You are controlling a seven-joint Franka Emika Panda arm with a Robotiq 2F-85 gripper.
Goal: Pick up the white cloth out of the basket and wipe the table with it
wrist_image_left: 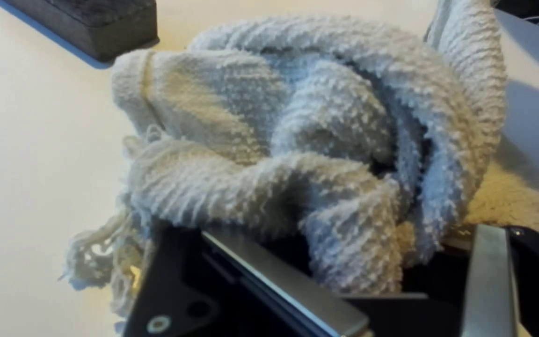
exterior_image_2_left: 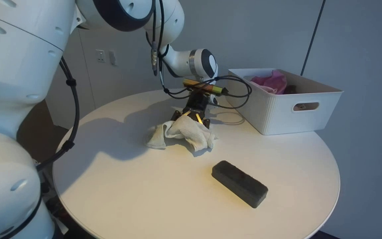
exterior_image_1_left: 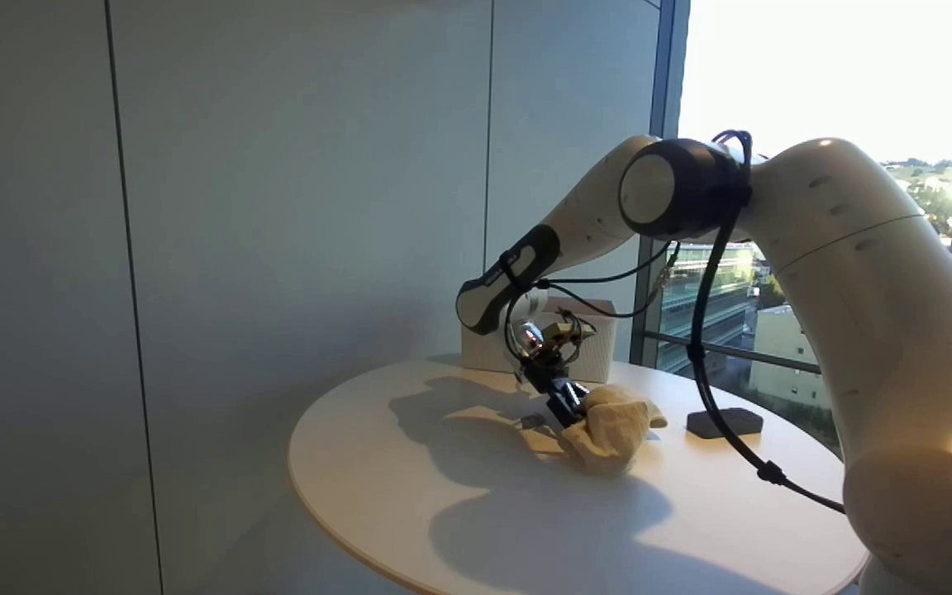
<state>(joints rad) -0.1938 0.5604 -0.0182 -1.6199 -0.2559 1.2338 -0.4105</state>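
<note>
The white cloth (exterior_image_2_left: 189, 131) lies bunched on the round white table (exterior_image_2_left: 138, 189), out of the basket. It looks tan in an exterior view (exterior_image_1_left: 612, 426) and fills much of the wrist view (wrist_image_left: 335, 107). My gripper (exterior_image_2_left: 191, 121) is down at the cloth, tilted, on the side away from the dark block. In the wrist view its fingers (wrist_image_left: 344, 238) are nearly closed, with a fold of cloth between them. The fingertips are partly hidden by the cloth. The white basket (exterior_image_2_left: 277, 116) stands at the table's edge, and it shows behind the gripper in an exterior view (exterior_image_1_left: 484, 351).
A dark block (exterior_image_2_left: 239, 183) lies on the table near the cloth; it also shows in the wrist view (wrist_image_left: 96, 28). A pink cloth (exterior_image_2_left: 274, 81) is inside the basket. A wall (exterior_image_1_left: 302, 207) stands behind the table. Cables (exterior_image_2_left: 244, 89) loop beside the gripper.
</note>
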